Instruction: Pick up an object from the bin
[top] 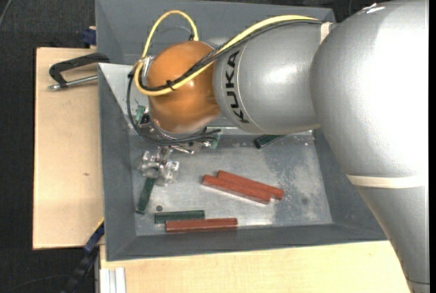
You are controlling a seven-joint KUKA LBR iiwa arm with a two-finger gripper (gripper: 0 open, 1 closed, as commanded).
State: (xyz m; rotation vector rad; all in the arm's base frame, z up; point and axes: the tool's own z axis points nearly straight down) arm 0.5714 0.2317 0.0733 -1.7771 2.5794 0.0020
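Grey metal walls make up the bin point(116, 148), and the big silver arm point(272, 80) comes in from the right. Its orange cover point(180, 90) sits over the top left part of the bin floor. The gripper point(160, 166) hangs down below the cover, near the left wall. Nobody can tell if it is open or closed from this view.

A dark green stick point(144, 197) lies right under the gripper. Its top end is at the gripper, but it is not clear if they touch. The stick's long side runs almost straight toward the front of the bin, and it leans a little to the left as it goes down.

Two red sticks point(242, 187) lie side by side in the middle, pointing down to the right. A second green stick point(179, 215) and a long red stick point(201, 223) lie flat along the front wall.
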